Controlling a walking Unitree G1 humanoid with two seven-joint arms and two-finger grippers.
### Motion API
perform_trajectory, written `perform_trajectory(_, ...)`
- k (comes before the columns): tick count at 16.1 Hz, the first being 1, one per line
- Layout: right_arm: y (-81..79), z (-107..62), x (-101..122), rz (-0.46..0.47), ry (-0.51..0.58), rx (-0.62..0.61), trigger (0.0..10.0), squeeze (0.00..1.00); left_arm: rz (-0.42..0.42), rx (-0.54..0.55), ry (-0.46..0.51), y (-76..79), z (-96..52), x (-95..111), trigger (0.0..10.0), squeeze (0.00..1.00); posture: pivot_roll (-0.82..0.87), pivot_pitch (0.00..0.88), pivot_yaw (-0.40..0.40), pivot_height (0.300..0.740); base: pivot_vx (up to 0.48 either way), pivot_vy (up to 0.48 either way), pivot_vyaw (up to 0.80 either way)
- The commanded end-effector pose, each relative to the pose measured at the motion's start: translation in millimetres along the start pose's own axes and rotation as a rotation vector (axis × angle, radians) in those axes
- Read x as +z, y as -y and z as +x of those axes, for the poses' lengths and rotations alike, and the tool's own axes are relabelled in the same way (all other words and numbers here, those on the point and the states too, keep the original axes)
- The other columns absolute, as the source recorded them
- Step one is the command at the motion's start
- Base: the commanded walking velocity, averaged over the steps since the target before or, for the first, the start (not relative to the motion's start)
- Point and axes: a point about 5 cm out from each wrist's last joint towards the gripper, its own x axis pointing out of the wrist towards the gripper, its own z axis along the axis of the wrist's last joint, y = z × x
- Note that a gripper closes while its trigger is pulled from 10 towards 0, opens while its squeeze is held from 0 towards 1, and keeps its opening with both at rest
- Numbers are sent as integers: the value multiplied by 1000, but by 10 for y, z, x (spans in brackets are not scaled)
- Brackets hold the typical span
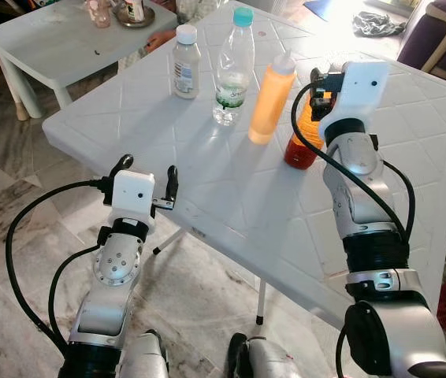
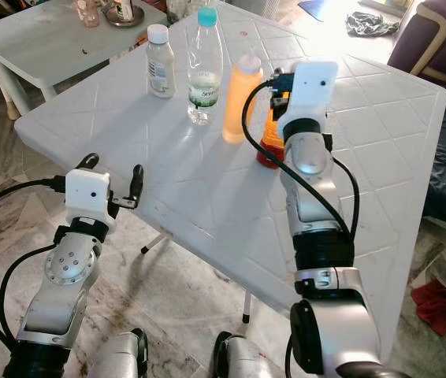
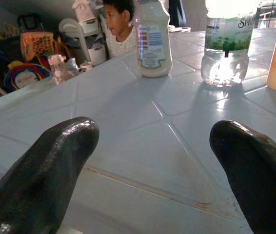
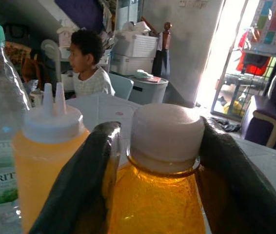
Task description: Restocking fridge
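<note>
Left gripper (image 1: 146,178): raised at the near left edge of the white plastic table (image 1: 207,189), fingers spread wide apart, nothing between them; in the left wrist view both black fingertips (image 3: 45,165) frame bare tabletop.

White-capped bottle (image 1: 185,61): pale contents, printed label, upright at the table's far left part.

Clear bottle (image 1: 232,67): teal cap, green Sprite label (nearly empty, a little liquid at the base), upright just right of the white-capped bottle.

Orange squeeze bottle (image 1: 271,99): white nozzle cap, upright, right of the clear bottle and just beside the amber bottle.

Amber bottle (image 4: 160,165): white cap, orange-gold liquid, reddish at the base, standing on the table. Right gripper (image 4: 160,146): closed around this bottle just under the cap, one black finger on each side of the neck; in the head views the wrist housing hides most of the bottle.

Second white table (image 1: 57,39): beyond, at far left, carrying small jars.

Person (image 4: 87,63): seated beyond the table, seen in both wrist views.

Purple armchair (image 1: 440,35): far right.

Floor (image 1: 18,197): marbled tile.
</note>
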Motion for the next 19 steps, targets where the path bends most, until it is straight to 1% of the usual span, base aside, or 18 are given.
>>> perform_trajectory(1, 30, 2, 11, 17, -14, -9, 0, 0, 1, -19, 1, 38, -4, 17, 10000, 0, 147, 181, -87, 740, 0, 0, 0)
perform_trajectory(4, -1, -17, 22, 50, -42, -3, 0, 0, 1, -30, 1, 45, -4, 27, 10000, 0, 153, 182, -89, 740, 0, 0, 0)
perform_trajectory(5, -4, -48, 18, 50, -64, -1, 0, 0, 1, -31, -2, 36, -5, 23, 10000, 0, 153, 179, -90, 740, 0, 0, 0)
perform_trajectory(6, 1, -75, 6, 43, -77, 0, 0, 0, 1, -33, -6, 37, -6, 17, 10000, 0, 152, 179, -90, 740, 0, 0, 0)
perform_trajectory(8, 33, -135, -39, 16, -104, -5, 0, 0, 22, 3, -18, 38, -12, -9, 10000, 0, 152, 177, -90, 740, 0, 0, 0)
perform_trajectory(9, 60, -169, -62, 2, -116, -14, 0, 0, 5, 46, -58, 35, -8, -47, 10000, 0, 149, 174, -89, 740, 0, 0, 0)
perform_trajectory(10, 83, -207, -84, -21, -129, -24, 0, 0, -22, 33, -66, 44, -5, -52, 10000, 0, 148, 173, -88, 740, 0, 0, 0)
perform_trajectory(11, 77, -233, -102, -20, -131, -25, 0, 0, -33, 32, -65, 35, 2, -51, 10000, 0, 154, 167, -85, 740, 0, 0, 0)
perform_trajectory(12, 42, -270, -113, -49, -124, -1, 0, 0, -48, 35, -65, 21, 13, -38, 10000, 0, 155, 167, -85, 740, 0, 0, 0)
perform_trajectory(13, -10, -310, -96, -19, -110, 19, 0, 0, -57, 43, -61, 3, 30, -20, 10000, 0, 156, 166, -85, 740, 0, 0, 0)
perform_trajectory(14, -139, -373, -29, -15, -84, 71, 902, 0, -62, 36, -51, -19, 50, -2, 10000, 0, 156, 166, -85, 740, 0, 0, 0)
perform_trajectory(15, -212, -405, -4, -14, -74, 96, 8000, 0, -60, 39, -48, -22, 52, -2, 10000, 0, 152, 152, -87, 740, 0, 0, 0)
perform_trajectory(16, -247, -419, 4, -7, -71, 108, 10000, 0, -65, 38, -49, -18, 52, -5, 10000, 0, 152, 152, -87, 740, 0, 0, 0)
perform_trajectory(18, -293, -448, 50, 55, -33, 121, 10000, 0, -72, 42, -58, -2, 36, -24, 10000, 0, 152, 144, -87, 740, 0, 283, 0)
perform_trajectory(19, -289, -461, 63, 51, -19, 125, 10000, 0, -79, 40, -69, 23, 20, -47, 10000, 0, 149, 131, -89, 740, 0, 315, 0)
